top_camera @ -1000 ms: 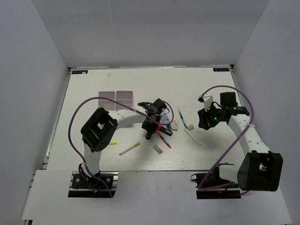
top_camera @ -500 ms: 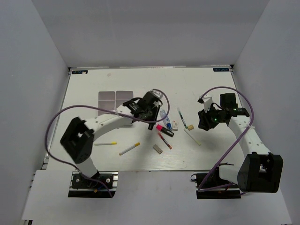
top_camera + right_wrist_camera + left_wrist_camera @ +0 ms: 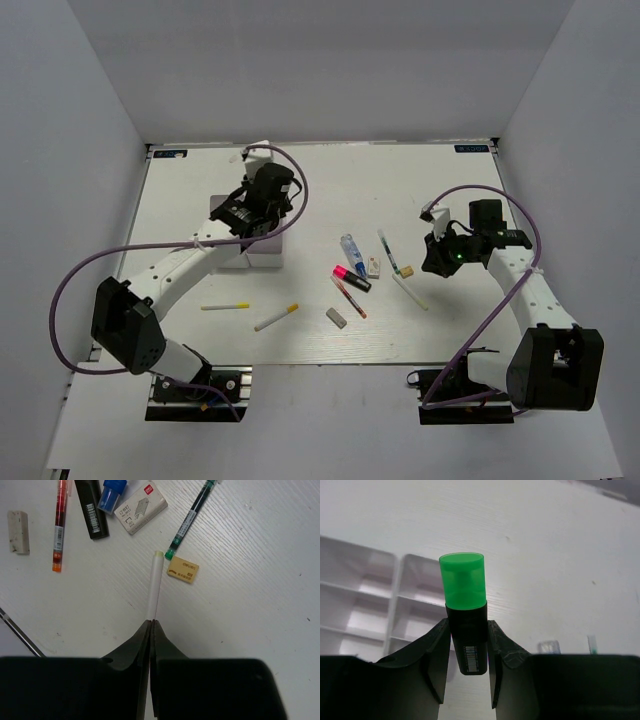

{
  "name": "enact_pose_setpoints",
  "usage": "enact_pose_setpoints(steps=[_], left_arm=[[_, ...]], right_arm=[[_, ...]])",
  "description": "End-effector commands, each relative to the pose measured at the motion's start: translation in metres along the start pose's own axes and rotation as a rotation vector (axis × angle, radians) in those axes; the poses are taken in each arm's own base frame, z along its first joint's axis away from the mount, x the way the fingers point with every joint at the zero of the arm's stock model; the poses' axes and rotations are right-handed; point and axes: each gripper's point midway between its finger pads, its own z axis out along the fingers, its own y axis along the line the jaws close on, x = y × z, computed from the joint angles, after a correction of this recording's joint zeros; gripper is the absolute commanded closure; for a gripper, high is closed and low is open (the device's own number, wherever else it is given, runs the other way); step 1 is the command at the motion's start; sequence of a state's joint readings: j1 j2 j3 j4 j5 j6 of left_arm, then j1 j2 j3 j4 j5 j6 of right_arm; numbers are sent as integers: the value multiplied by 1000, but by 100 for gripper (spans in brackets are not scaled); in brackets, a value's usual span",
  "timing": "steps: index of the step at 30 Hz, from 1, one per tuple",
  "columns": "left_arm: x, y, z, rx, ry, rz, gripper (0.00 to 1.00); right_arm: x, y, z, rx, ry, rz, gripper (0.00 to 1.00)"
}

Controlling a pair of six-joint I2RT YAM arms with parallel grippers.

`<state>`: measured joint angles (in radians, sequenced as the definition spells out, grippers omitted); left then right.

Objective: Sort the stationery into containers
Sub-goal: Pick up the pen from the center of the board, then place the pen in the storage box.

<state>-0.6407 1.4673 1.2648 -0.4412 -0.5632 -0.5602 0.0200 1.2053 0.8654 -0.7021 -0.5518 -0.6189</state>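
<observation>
My left gripper is shut on the black body of a green-capped highlighter, held above the table next to the white divided organizer. In the top view that gripper hangs over the organizer at the back left. My right gripper is shut and empty, held above the table near a thin white pen lying on the table; from above, this gripper is right of the pile. A pink highlighter, red pen, green pen and blue-capped tube lie mid-table.
A yellow eraser and a small white box lie close to the white pen's tip. A grey eraser and two white-and-yellow pens lie nearer the front edge.
The left arm swung from the central pile to the back left, over the organizer, carrying the green highlighter. The right gripper's jaws closed.
</observation>
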Motion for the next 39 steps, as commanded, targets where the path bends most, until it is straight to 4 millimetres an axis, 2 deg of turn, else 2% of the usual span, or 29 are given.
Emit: enact_pose_setpoints(steps=[1, 2, 8, 9, 11, 12, 13, 14, 15, 17, 19, 24, 32, 38, 39], left_arm=[[-42, 51, -20, -238, -154, -204, 100], [-49, 68, -20, -302, -180, -229, 100], [-40, 126, -15, -586, -174, -319, 100], [-37, 129, -15, -615, -169, -325, 100], [-30, 149, -17, -726, -157, -345, 100], [-28, 148, -9, -758, -154, -334, 100], [-22, 157, -10, -807, -145, -337, 100], [-20, 158, -7, -829, -143, -332, 100], [-25, 161, -4, -852, -158, -343, 100], [-18, 164, 8, -891, -151, -325, 100], [-20, 169, 12, -912, -149, -329, 100], [-28, 168, 22, -881, -187, -408, 100], [-35, 161, 32, -843, -183, -426, 100], [-46, 159, 49, -846, -203, -429, 100], [-41, 159, 55, -852, -193, -413, 100]], right_arm=[[-7, 3, 1, -30, -23, -20, 94], [-7, 3, 1, -30, -25, -21, 94], [-7, 3, 2, -34, -25, -19, 94], [-5, 3, 2, -34, -23, -18, 92], [-6, 3, 2, -34, -25, -19, 92], [-7, 1, 2, -28, -31, -24, 92], [-5, 4, 3, -39, -23, -19, 92], [-4, -1, 0, -25, -27, -6, 92], [-6, 3, 2, -37, -25, -19, 92], [-3, 3, 4, -44, -16, -6, 92], [-6, 3, 2, -38, -25, -16, 92], [-1, 4, 3, -34, -14, -12, 92], [-1, 3, 5, -38, -14, -7, 91], [-2, 2, 5, -41, -14, -8, 90], [-2, 2, 5, -42, -12, -9, 90]])
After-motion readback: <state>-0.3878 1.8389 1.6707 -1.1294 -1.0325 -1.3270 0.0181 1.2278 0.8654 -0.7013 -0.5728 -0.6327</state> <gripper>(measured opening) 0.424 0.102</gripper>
